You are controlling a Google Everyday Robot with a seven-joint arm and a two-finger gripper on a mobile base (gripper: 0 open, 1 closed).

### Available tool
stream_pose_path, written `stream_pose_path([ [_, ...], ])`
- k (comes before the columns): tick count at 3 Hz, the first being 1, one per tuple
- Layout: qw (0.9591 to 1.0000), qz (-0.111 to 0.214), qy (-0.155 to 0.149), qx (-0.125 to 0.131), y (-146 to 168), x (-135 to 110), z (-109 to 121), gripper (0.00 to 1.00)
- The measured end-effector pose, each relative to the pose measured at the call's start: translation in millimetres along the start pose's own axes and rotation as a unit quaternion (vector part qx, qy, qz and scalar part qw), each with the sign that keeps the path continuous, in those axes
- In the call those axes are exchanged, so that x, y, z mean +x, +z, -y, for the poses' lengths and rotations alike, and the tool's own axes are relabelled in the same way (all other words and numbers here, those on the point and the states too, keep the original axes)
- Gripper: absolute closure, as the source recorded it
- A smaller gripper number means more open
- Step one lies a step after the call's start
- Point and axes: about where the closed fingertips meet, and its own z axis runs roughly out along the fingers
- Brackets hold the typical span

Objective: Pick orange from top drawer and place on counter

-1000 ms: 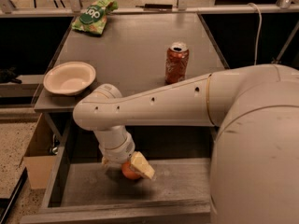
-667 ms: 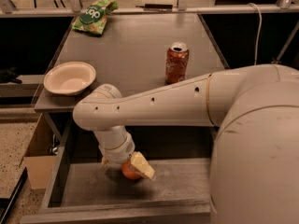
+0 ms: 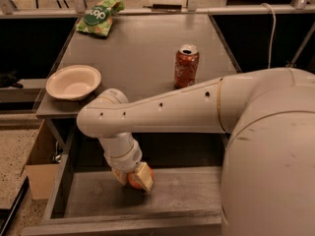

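Note:
The top drawer stands pulled out below the counter, its grey floor and low walls showing. Inside it, near the left middle, lies the orange, mostly covered by my gripper. The gripper reaches down into the drawer from my white arm and its pale fingers sit on either side of the fruit, closing on it. The orange rests at or just above the drawer floor; I cannot tell which.
On the counter stand an orange-red soda can at the right middle, a white bowl at the front left edge and a green chip bag at the back left. A cardboard box sits on the floor left of the drawer.

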Motion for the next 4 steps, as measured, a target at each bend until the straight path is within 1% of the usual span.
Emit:
stream_pose_path([
  [2,1.0,0.0,0.0,0.0,0.0,0.0,0.0,0.87],
  [3,1.0,0.0,0.0,0.0,0.1,0.0,0.0,1.0],
  [4,1.0,0.003,0.002,-0.003,0.9,1.0,-4.2,1.0],
])
